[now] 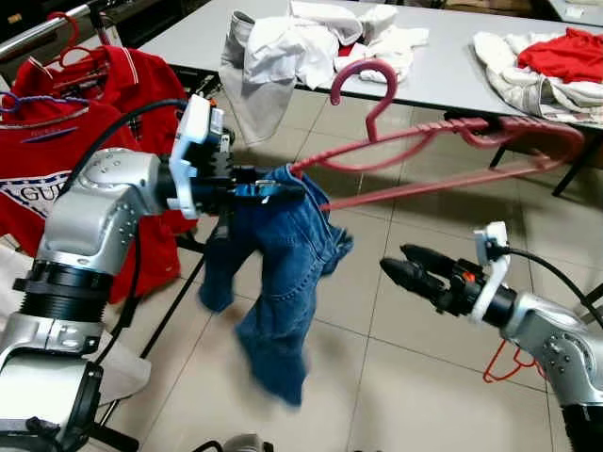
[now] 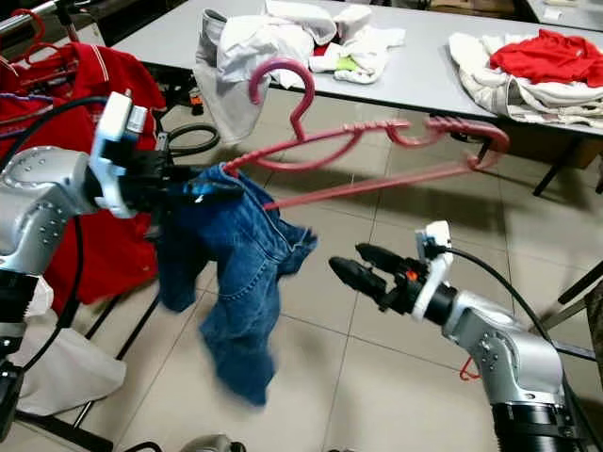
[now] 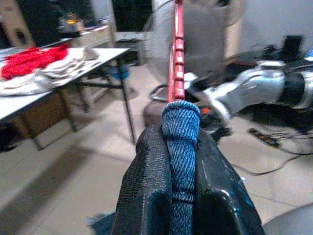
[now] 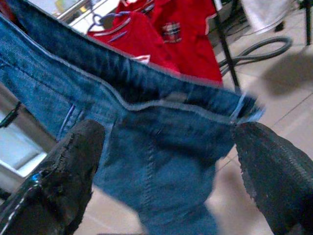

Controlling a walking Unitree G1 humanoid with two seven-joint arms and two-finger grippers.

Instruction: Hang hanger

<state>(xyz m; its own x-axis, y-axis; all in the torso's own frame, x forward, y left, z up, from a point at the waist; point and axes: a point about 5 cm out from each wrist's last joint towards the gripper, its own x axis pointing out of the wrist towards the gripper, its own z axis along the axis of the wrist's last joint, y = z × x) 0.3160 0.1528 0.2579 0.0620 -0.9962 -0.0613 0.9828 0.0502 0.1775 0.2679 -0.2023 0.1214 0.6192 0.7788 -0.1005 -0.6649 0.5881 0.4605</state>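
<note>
Blue jeans (image 1: pixel 283 282) on a pink hanger (image 1: pixel 443 155) are held in mid-air, clamped by the left gripper (image 1: pixel 268 191); the pinch is clearest at its fingers (image 3: pixel 146 196). The right gripper (image 1: pixel 400 264) is spread open nearby.

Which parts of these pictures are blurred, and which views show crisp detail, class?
Left eye view: the lower leg of the jeans is smeared, while the pink hanger and right end effector are fairly crisp. Left wrist view: the denim between the left end effector fingers is sharp and the background soft. Right wrist view: the jeans look soft.
</note>
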